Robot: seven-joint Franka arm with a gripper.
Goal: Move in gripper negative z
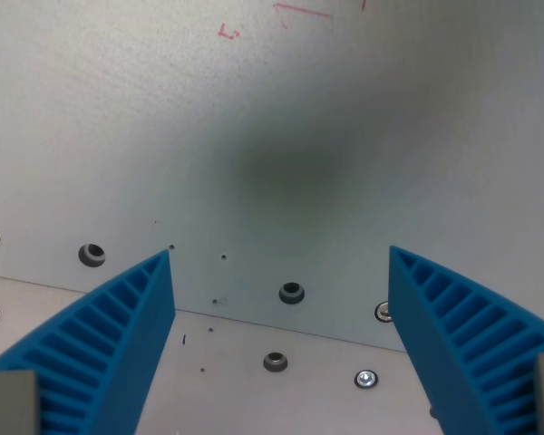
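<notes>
My gripper (281, 258) is open and empty. Its two blue ribbed fingers (118, 335) rise from the lower corners of the wrist view, one at the left and one at the right, with a wide gap between them. Below them lies a pale grey metal table surface (281, 118). A soft dark shadow (286, 168) sits on the plate just beyond the fingertips. No object lies between the fingers.
A seam (281, 326) crosses the plate near the bottom. Several screws and holes dot it: a hole (292, 293), another hole (92, 255), a screw (366, 379). Red pen marks (228, 33) sit at the top.
</notes>
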